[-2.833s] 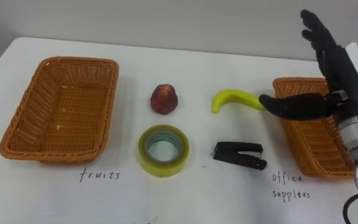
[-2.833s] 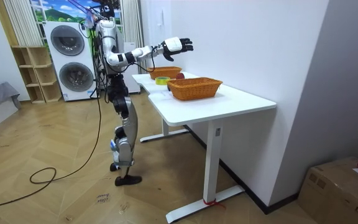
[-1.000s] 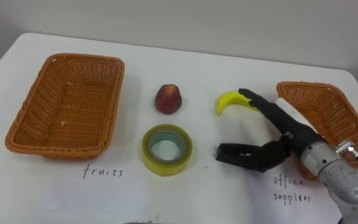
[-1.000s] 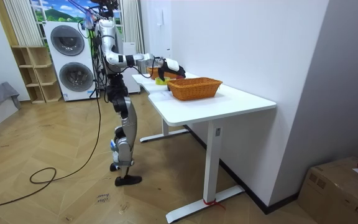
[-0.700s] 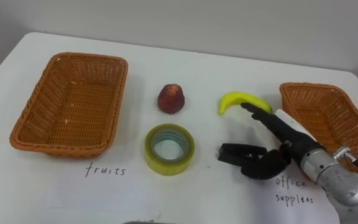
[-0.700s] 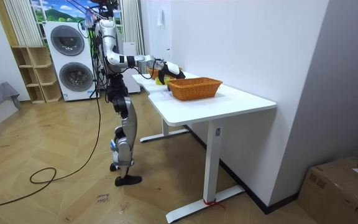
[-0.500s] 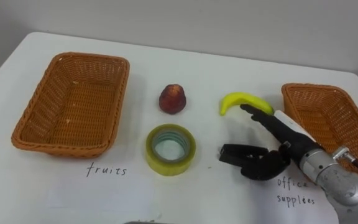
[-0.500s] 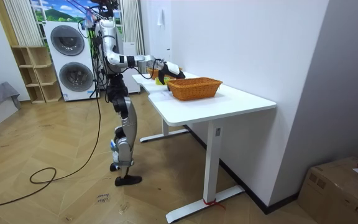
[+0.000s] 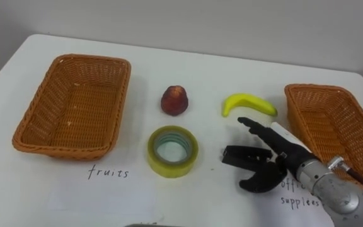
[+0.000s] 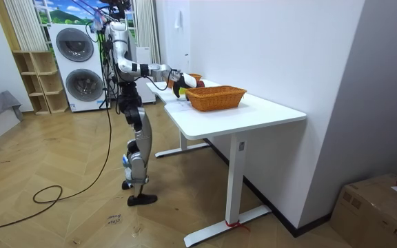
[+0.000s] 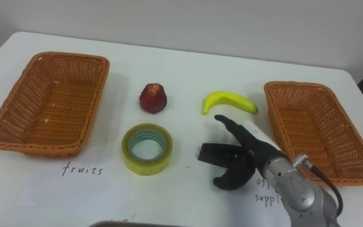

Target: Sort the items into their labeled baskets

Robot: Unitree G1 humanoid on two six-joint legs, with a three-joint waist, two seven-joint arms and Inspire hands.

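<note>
A black stapler (image 9: 234,155) lies on the white table (image 9: 232,69) beside the right basket. My right hand (image 9: 283,157) is down over its right end. Straight fingers (image 9: 254,126) reach past its far side and the thumb (image 9: 256,182) curves along its near side; the hand is open and the stapler rests on the table. A yellow banana (image 9: 249,103) lies just beyond the fingers. A red fruit (image 9: 174,100) and a yellowish tape roll (image 9: 172,151) sit mid-table. Two wicker baskets stand here: one at the left (image 9: 38,136), marked fruits, one at the right (image 9: 317,89), marked office supplies.
Handwritten labels sit on paper at the table's near edge. In the room view I stand at the table's long side with my right arm (image 10: 158,68) stretched over it; a wall runs behind the table, and washing machines (image 10: 80,65) stand behind me.
My right hand came down from above the right basket to the stapler. In the last half second it drew back slightly, with the thumb dropping to the stapler's near side.
</note>
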